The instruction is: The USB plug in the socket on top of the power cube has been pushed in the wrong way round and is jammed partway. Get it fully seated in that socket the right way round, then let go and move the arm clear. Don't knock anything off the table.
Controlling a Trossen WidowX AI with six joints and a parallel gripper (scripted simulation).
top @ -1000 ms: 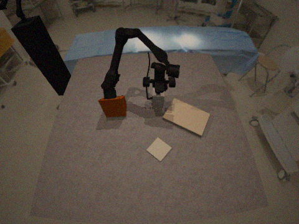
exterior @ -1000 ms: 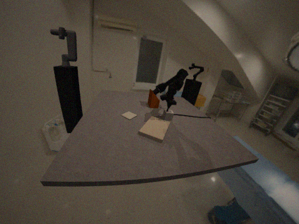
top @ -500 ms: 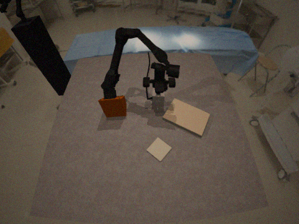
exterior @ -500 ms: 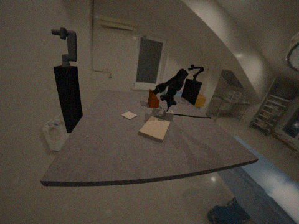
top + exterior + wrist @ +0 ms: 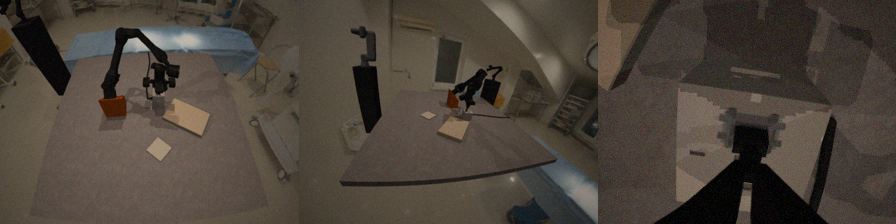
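The power cube (image 5: 158,99) (image 5: 468,116) (image 5: 695,175) is a pale box; its top fills the middle of the wrist view. A black USB plug (image 5: 750,139) stands over the grey socket surround (image 5: 727,125) on that top. My gripper (image 5: 159,92) (image 5: 467,109) (image 5: 748,171) points down over the cube and is shut on the plug. The plug hides the socket opening, so how deep it sits and which way round it is cannot be told. Fingers and plug are very small and dark in the top and exterior views.
A black cable (image 5: 149,63) (image 5: 492,116) (image 5: 826,155) runs beside the cube and away over the table (image 5: 140,186) (image 5: 402,149). A cream slab (image 5: 188,117) (image 5: 454,128) lies close by. A small cream tile (image 5: 159,149) (image 5: 428,115) lies farther off. An orange block (image 5: 114,107) (image 5: 451,100) stands at the arm's base.
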